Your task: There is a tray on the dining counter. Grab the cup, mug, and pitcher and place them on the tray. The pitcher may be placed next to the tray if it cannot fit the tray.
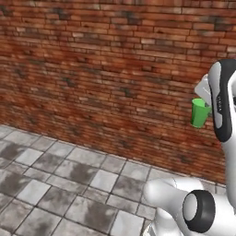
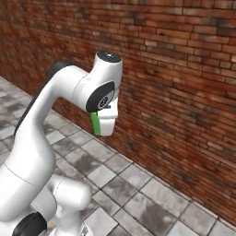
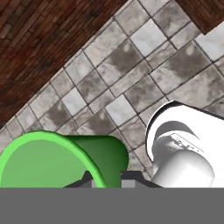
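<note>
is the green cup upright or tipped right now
Upright, as far as the left base view shows: the cup hangs at the end effector, wider rim on top, high above the tiled floor. Its inside looks empty in the hand view.

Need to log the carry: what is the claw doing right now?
Claw: closed on the green cup, carried in the air above the tiled floor.

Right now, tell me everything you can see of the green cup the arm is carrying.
The small bright-green handleless cup is plain, smooth and plastic-looking, tapering slightly toward its base. It hangs in the air, held up beside the white robot arm's gripper, whose jaws are shut on its rim. In the hand view its wide round mouth faces the camera and looks empty. Behind it is a red brick wall; below, a grey tiled floor. Nothing else touches it.
</note>
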